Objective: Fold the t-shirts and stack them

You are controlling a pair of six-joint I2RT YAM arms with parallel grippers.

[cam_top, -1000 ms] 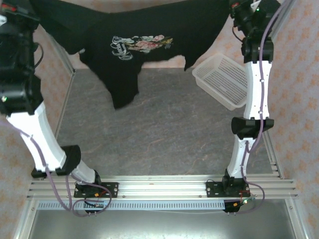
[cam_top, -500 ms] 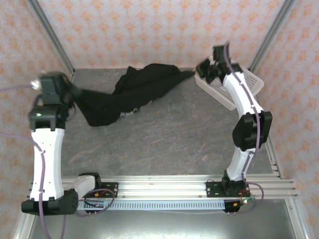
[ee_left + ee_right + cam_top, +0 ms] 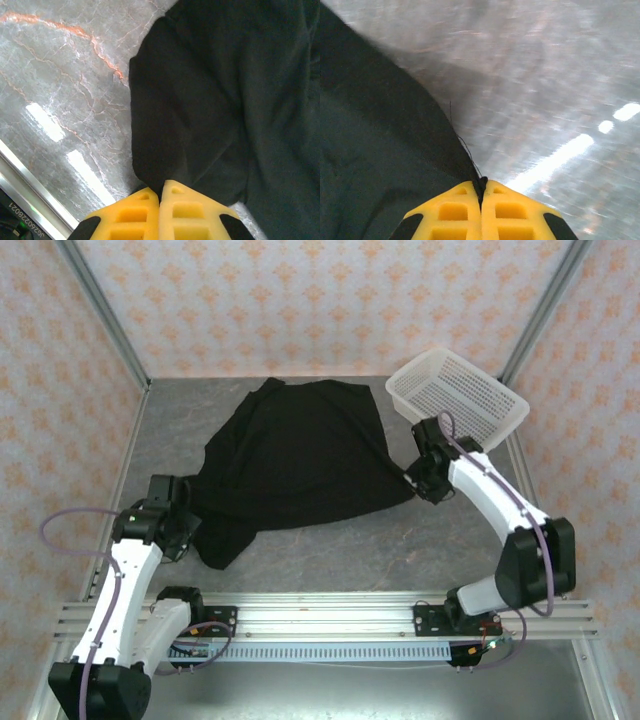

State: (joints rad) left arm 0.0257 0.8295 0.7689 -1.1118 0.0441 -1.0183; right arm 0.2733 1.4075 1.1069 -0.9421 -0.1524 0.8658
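The black t-shirt (image 3: 295, 455) lies spread on the grey table with its plain back up, reaching from the back middle toward the front left. My left gripper (image 3: 190, 532) is shut on the cloth at its front left corner; the yellow fingers (image 3: 145, 215) pinch a black fold (image 3: 200, 115) between them. My right gripper (image 3: 410, 478) is shut on the shirt's right edge, low over the table. In the right wrist view the yellow pads (image 3: 460, 212) clamp a thin edge of black fabric (image 3: 375, 145), with a loose thread trailing off it.
A white mesh basket (image 3: 457, 400) stands tilted at the back right corner, just behind my right arm. Metal frame posts (image 3: 100, 320) and patterned walls close in the sides and back. A metal rail (image 3: 320, 618) runs along the near edge.
Both arms came down from high up, where they held the shirt hanging with its print showing. The shirt now lies spread on the table, back side up, pulled toward the front.
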